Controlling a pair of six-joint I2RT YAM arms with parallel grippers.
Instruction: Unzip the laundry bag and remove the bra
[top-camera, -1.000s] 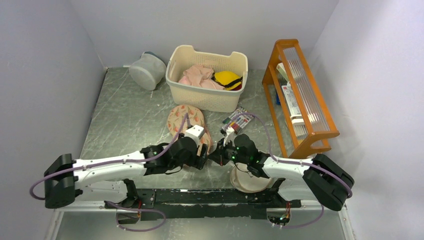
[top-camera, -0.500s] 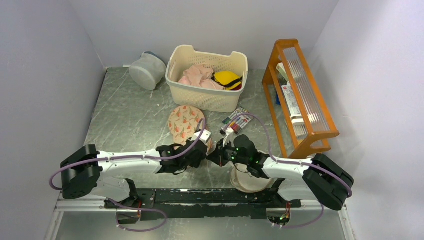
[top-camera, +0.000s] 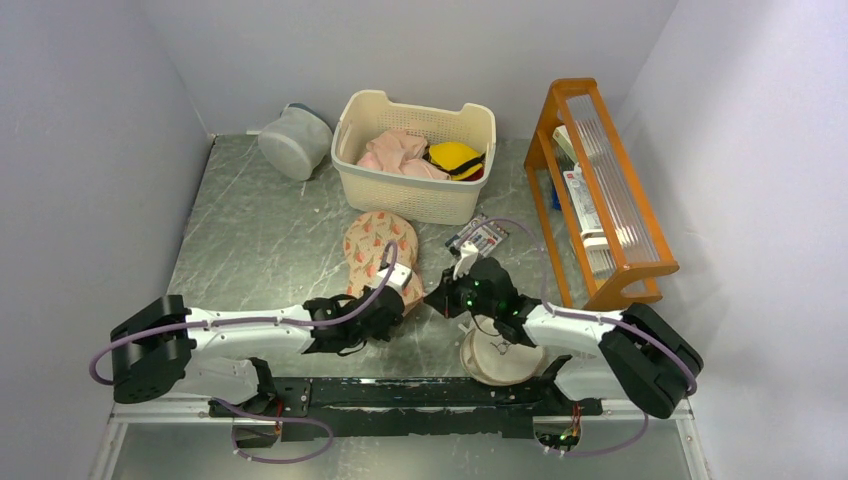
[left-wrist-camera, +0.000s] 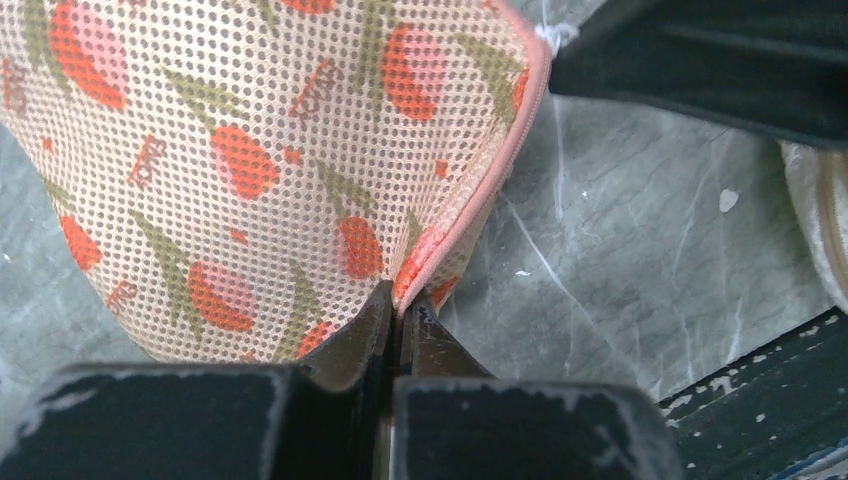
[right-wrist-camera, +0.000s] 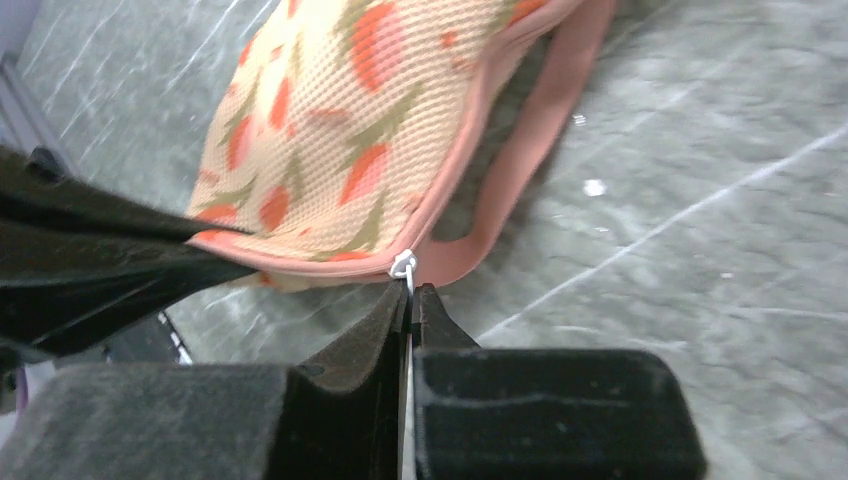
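Both pairs of jaws are closed: the left gripper (left-wrist-camera: 395, 310) pinches the near edge of the laundry bag (top-camera: 380, 245), the right gripper (right-wrist-camera: 410, 300) its zip pull (right-wrist-camera: 403, 264). The bag lies just in front of the basket (top-camera: 400, 196). Unzipping seems barely begun; the bra is unseen, not yet out.

A grey-green tabletop (top-camera: 250, 240) with thin white veins, like marble, fills the floor of a small enclosure. Plain pale walls with a faint lilac cast close it in: the back wall (top-camera: 400, 40) at 12 o'clock, the left wall (top-camera: 80, 150) at 9 o'clock and the right wall (top-camera: 750, 150) at 3 o'clock. An orange wooden rack (top-camera: 603, 180) with a ribbed clear panel stands along the 3 o'clock edge. The light is soft and even, casting only faint shadows.
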